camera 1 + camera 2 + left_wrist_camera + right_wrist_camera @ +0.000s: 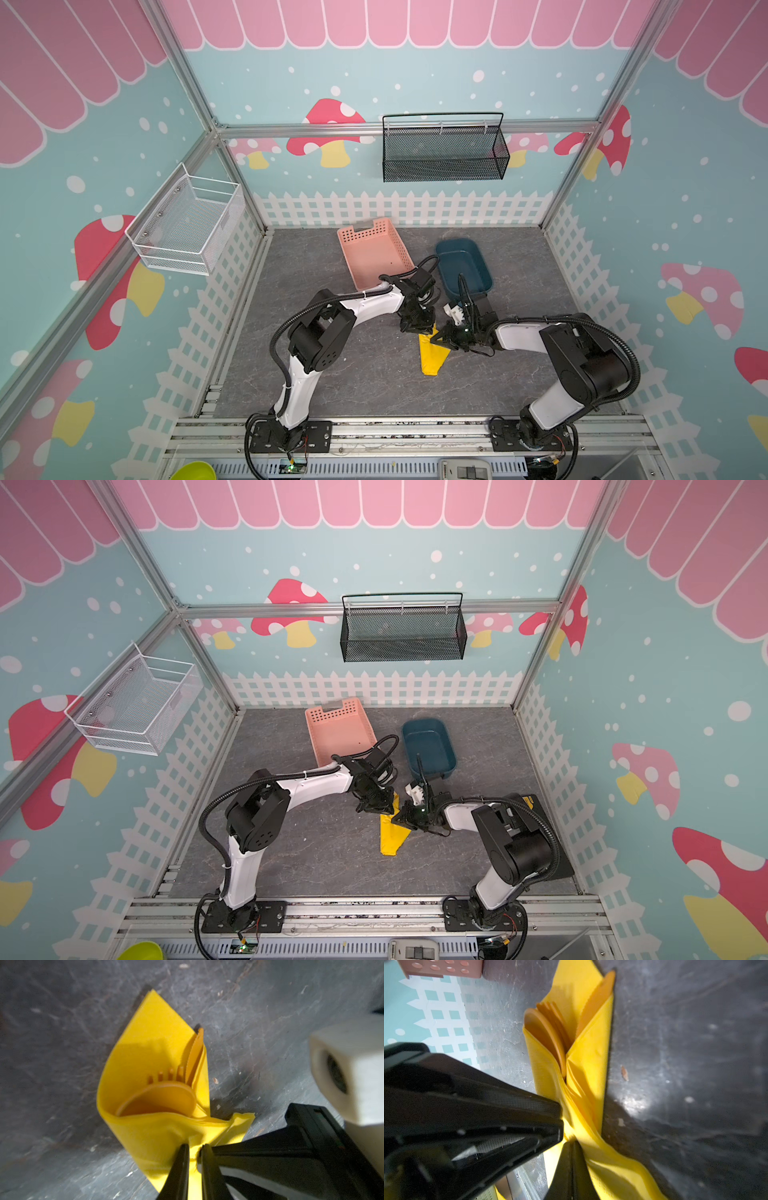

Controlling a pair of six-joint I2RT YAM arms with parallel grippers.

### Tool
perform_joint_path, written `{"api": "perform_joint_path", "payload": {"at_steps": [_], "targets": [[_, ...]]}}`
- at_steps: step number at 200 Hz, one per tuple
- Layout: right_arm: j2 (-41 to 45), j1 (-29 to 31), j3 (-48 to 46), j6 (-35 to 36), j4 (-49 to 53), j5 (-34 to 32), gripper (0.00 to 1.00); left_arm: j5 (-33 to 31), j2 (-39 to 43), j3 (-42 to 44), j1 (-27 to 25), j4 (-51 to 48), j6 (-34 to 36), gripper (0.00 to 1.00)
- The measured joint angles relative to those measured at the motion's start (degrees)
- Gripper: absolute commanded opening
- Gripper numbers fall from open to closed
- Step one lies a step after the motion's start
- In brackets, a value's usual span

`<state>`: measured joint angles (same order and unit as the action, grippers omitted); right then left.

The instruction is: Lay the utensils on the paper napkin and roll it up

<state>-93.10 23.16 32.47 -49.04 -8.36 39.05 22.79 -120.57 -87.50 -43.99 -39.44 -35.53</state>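
Observation:
The paper napkin [432, 357] [392, 839] lies mid-table as a narrow folded yellow wrap. Inside its open end the utensils show: a spoon bowl [162, 1099], fork tines [166, 1076] and a knife blade [196, 1053], seen again as spoon [544, 1036] and knife [600, 995]. My left gripper [420, 330] [195, 1147] is part open around a bunched fold of the napkin [145, 1043]. My right gripper [436, 338] [572, 1144] is shut, its tips pressed against the same bunched spot of the napkin [591, 1064]. No paper shows between its fingers.
A pink perforated basket [374, 253] and a dark blue tub [463, 266] stand just behind the two grippers. A black mesh basket [444, 149] hangs on the back wall and a white wire basket [187, 220] on the left wall.

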Motion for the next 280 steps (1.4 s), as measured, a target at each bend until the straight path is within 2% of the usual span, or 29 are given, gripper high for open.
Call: {"api": "perform_joint_path", "payload": {"at_steps": [47, 82, 120, 181, 226, 280], "targets": [[0.00, -0.24, -1.29, 0.17, -2.47, 0.28, 0.01, -2.47, 0.15, -2.10, 0.00, -1.68, 0.15, 0.19], [0.02, -0.33, -1.84, 0.17, -3.52, 0.42, 0.00, -4.90, 3.32, -2.03, 0.63, -2.40, -0.13, 0.21], [0.02, -0.42, -2.14, 0.17, -4.13, 0.50, 0.00, -5.62, 9.88, 3.93, 2.27, 0.35, -1.64, 0.28], [0.13, -0.61, -2.51, 0.17, -4.57, 0.52, 0.00, 1.51, 11.61, 20.37, 3.96, 14.25, -9.33, 0.45], [0.24, -0.66, -2.97, 0.17, -5.20, 0.52, 0.00, 6.64, 11.61, 24.63, 3.96, 25.05, -13.62, 0.46], [0.28, -0.72, -3.93, -0.04, -6.93, 0.72, 0.00, 10.05, 10.01, 25.31, 3.96, 30.14, -14.60, 0.47]]}}
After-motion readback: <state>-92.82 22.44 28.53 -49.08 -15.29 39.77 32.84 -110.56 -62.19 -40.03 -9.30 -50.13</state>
